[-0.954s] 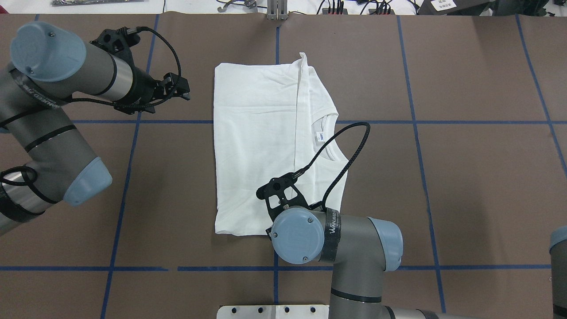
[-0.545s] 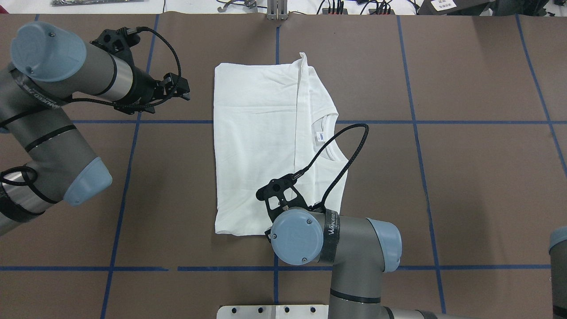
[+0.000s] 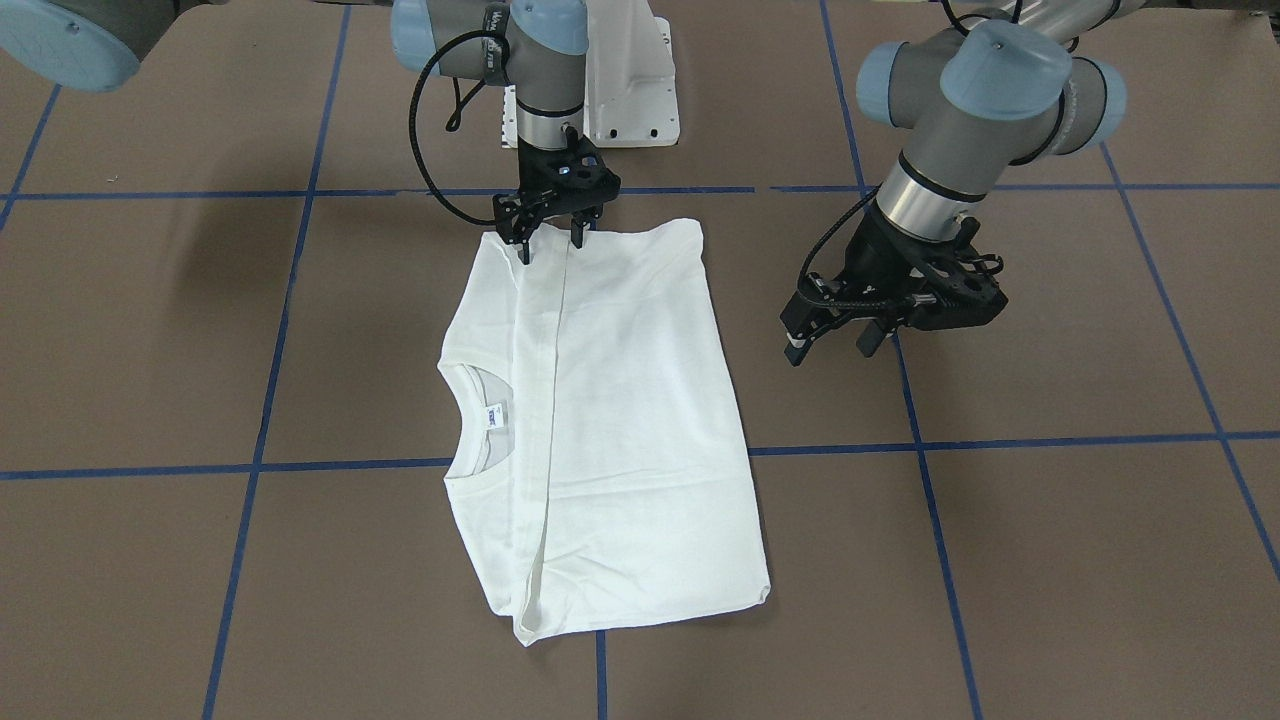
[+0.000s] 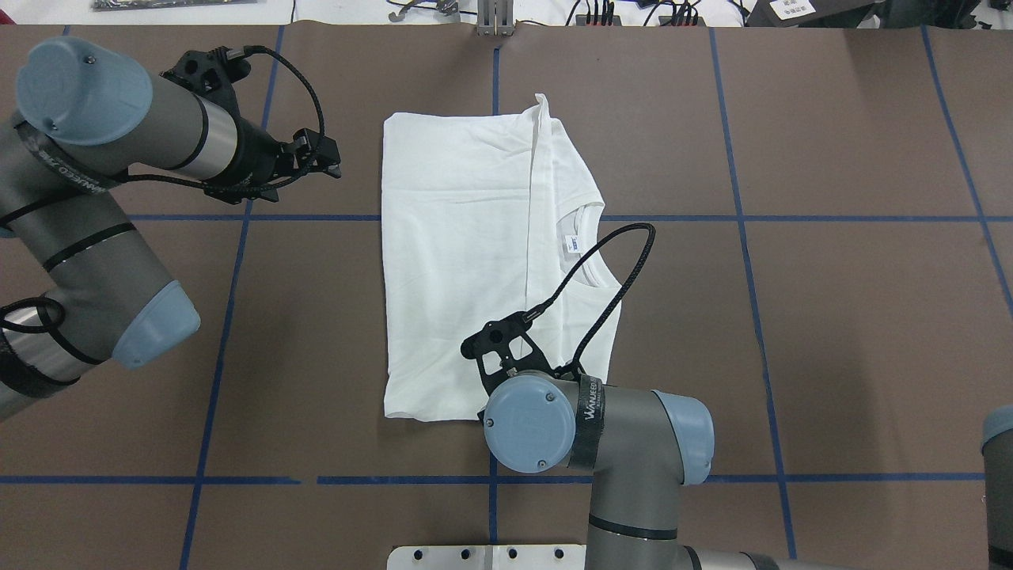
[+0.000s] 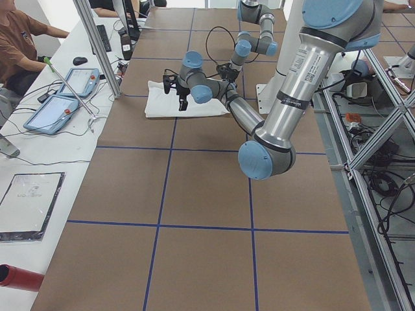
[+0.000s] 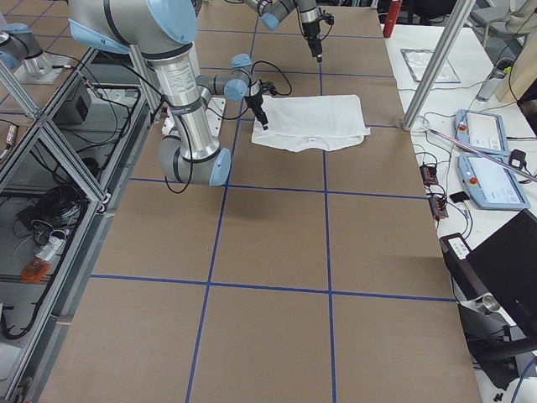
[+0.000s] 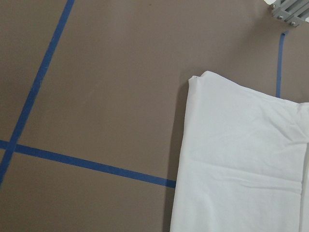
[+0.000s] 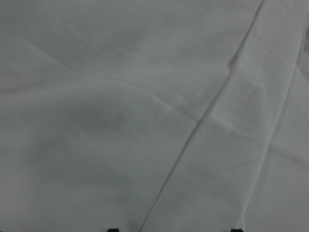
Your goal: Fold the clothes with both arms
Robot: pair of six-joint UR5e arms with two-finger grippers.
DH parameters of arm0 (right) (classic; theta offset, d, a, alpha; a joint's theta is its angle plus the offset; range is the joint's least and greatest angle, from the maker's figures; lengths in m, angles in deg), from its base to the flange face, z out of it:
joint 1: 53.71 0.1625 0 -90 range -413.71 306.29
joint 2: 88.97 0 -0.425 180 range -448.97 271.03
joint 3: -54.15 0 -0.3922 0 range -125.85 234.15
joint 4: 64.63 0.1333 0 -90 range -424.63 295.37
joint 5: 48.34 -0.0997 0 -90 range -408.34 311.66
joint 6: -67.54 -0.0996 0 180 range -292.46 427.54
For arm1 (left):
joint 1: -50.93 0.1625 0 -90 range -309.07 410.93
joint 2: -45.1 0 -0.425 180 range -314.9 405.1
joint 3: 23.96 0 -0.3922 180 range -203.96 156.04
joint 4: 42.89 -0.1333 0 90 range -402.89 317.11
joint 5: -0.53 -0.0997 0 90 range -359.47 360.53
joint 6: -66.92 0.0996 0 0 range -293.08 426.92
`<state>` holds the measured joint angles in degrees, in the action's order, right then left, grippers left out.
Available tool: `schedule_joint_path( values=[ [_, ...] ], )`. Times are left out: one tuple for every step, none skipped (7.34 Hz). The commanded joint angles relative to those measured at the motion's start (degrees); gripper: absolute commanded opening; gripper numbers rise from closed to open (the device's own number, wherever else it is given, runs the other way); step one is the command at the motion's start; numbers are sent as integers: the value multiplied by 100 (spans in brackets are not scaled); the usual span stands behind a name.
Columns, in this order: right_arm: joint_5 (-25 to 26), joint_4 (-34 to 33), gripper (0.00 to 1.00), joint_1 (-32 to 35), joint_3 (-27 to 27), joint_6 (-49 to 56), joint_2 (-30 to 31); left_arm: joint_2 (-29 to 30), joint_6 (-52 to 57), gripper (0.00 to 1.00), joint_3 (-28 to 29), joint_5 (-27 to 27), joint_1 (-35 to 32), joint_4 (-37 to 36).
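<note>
Both grippers stood open: the black two-finger right gripper point(image 3: 549, 243), on its grey metal-tube right arm point(image 4: 633, 431), had its jaws apart with the tips down at the robot-side edge of the white long-sleeved T-shirt point(image 3: 620, 420), gripping nothing; whether the tips touched the cloth could not be told. The black left gripper point(image 3: 832, 345), on the matching left arm point(image 4: 103, 261), hung beside the T-shirt and apart from it, above the brown desk point(image 3: 1050, 520) with its blue tape lines. The T-shirt lay flat in the middle of the desk, the hem end already folded up crosswise, its straight edge running beside the ribbed round collar point(image 3: 468, 392) and small neck label point(image 3: 493, 416); no sleeve lay loose. By that, the crosswise folding looked at least partly done. Counted: one T-shirt, two arms, two grippers.
</note>
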<state>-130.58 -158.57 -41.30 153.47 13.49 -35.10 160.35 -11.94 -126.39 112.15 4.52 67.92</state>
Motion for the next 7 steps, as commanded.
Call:
schedule_joint_path(
  values=[
    [-11, -10, 81, 77, 87, 61, 228, 24, -32, 100, -22, 9, 0, -7],
    [-38, -10, 81, 138, 297, 96, 430, 33, -32, 100, -22, 0, 43, -7],
    [-55, -19, 81, 165, 560, 175, 702, 50, -59, 100, -22, 0, 122, -7],
    [-73, -19, 80, 209, 815, 184, 939, 77, -224, 100, -14, 0, 193, -7],
    [-73, -19, 80, 252, 1114, 332, 1264, 86, -261, 100, -31, -8, 245, -7],
    [-73, -19, 80, 270, 1473, 369, 1719, 129, -357, 100, -31, -9, 281, 2],
    [-108, -19, 80, 340, 1686, 378, 1863, 138, -375, 100, -31, -9, 290, 2]
  ],
)
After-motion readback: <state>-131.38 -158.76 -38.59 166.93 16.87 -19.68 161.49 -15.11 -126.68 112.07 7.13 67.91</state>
